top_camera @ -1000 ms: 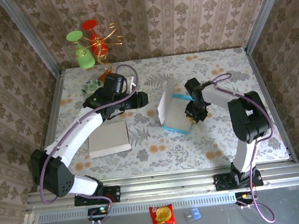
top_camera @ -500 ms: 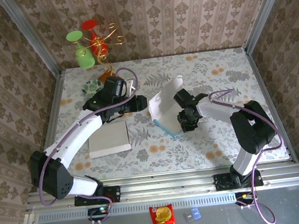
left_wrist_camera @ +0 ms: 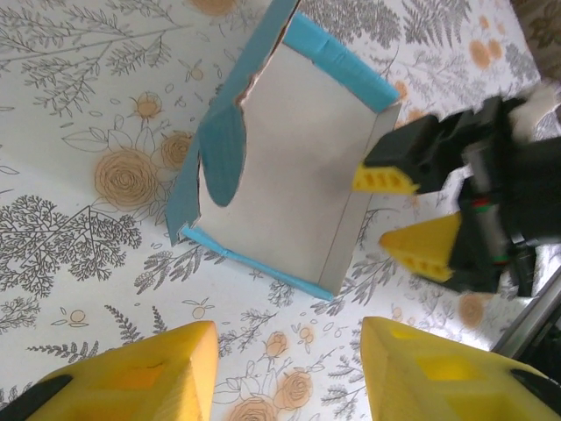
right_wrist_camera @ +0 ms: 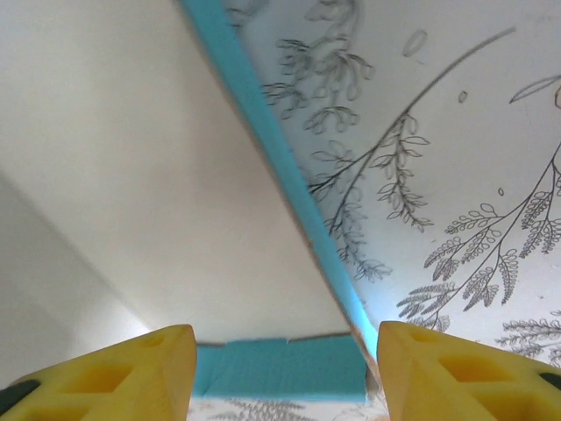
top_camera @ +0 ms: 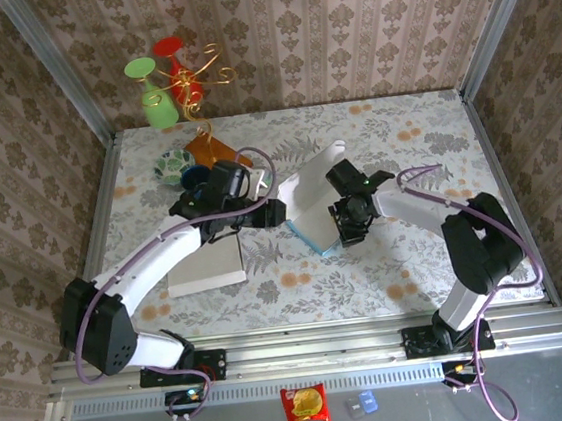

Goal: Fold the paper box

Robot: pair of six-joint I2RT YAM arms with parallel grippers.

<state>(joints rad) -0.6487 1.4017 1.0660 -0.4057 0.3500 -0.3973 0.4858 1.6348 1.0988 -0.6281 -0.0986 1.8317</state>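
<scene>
The paper box (top_camera: 312,195) is a white carton with blue edges, half erected and lying tilted on the flowered table (top_camera: 403,127). In the left wrist view the box (left_wrist_camera: 289,167) shows its pale inside, with a blue rounded flap on its left side. My left gripper (left_wrist_camera: 289,368) is open just short of the box's near blue edge, with only tabletop between its yellow fingers. My right gripper (left_wrist_camera: 403,215) is open and straddles the box's right wall. In the right wrist view a blue flap (right_wrist_camera: 280,368) lies between the open fingers (right_wrist_camera: 465,368), unclamped.
A flat white sheet (top_camera: 206,261) lies left of the box under my left arm. A bowl (top_camera: 171,165), an orange piece (top_camera: 204,146) and green and red glasses (top_camera: 162,82) crowd the back left corner. A snack packet (top_camera: 305,406) sits on the front ledge.
My right gripper has opened after pushing the box leftward, and the box has turned. My left gripper has moved lower, near the box's left side.
</scene>
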